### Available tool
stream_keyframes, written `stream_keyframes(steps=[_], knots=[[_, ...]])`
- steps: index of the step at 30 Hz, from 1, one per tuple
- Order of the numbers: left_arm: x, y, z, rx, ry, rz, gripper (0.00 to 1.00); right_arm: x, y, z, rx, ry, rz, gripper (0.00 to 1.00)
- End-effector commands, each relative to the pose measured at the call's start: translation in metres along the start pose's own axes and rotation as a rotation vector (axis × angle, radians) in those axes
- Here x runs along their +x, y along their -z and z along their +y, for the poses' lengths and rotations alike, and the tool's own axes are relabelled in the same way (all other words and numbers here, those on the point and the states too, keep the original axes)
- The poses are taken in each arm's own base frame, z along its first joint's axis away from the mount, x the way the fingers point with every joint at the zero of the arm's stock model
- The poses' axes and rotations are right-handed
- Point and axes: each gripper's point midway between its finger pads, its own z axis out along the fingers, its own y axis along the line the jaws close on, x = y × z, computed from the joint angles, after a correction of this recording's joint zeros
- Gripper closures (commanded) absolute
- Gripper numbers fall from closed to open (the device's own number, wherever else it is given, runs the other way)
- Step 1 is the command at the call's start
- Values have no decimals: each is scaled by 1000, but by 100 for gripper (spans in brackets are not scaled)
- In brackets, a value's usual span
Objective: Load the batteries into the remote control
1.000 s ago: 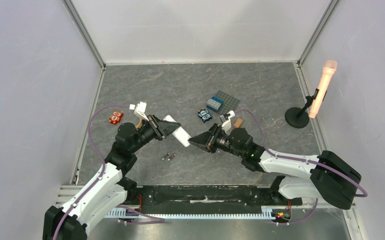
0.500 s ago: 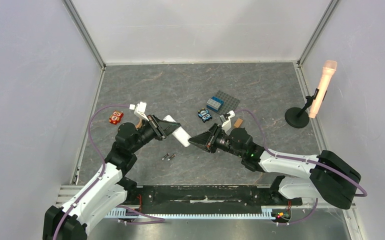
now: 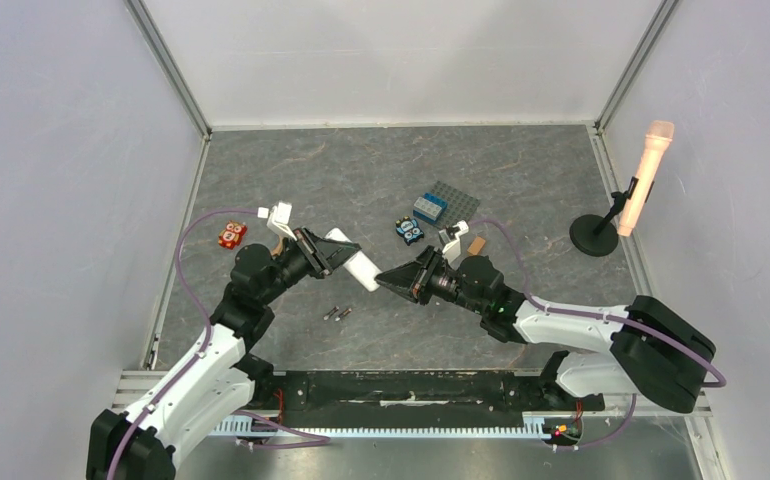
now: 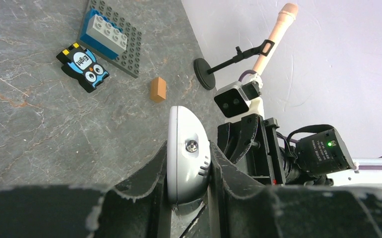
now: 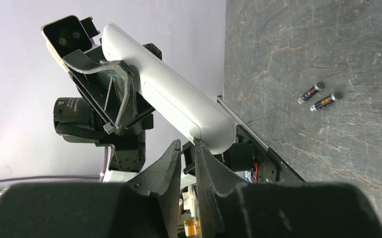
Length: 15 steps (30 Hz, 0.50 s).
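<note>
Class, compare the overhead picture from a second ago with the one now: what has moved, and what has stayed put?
The right arm has eased slightly to the left, bringing the right pincer a touch closer to the free end of the remote control. Nothing was picked up or let go. The left pincer still holds the remote control, and the two batteries lie where they were.
</note>
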Motion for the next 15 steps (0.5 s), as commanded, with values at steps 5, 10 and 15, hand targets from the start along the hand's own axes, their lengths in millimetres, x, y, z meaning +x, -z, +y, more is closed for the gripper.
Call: stream_keyframes(steps=[5,10,15], knots=[[-3,4,-36,144,25,9,98,-7,-4,11,-67,6,-38,82],[-2,5,-35,140,24,10,98,-7,-3,18,-93,25,-43,83],[-2,5,-36,146,25,13,98,-7,-2,19,-115,20,-46,85]])
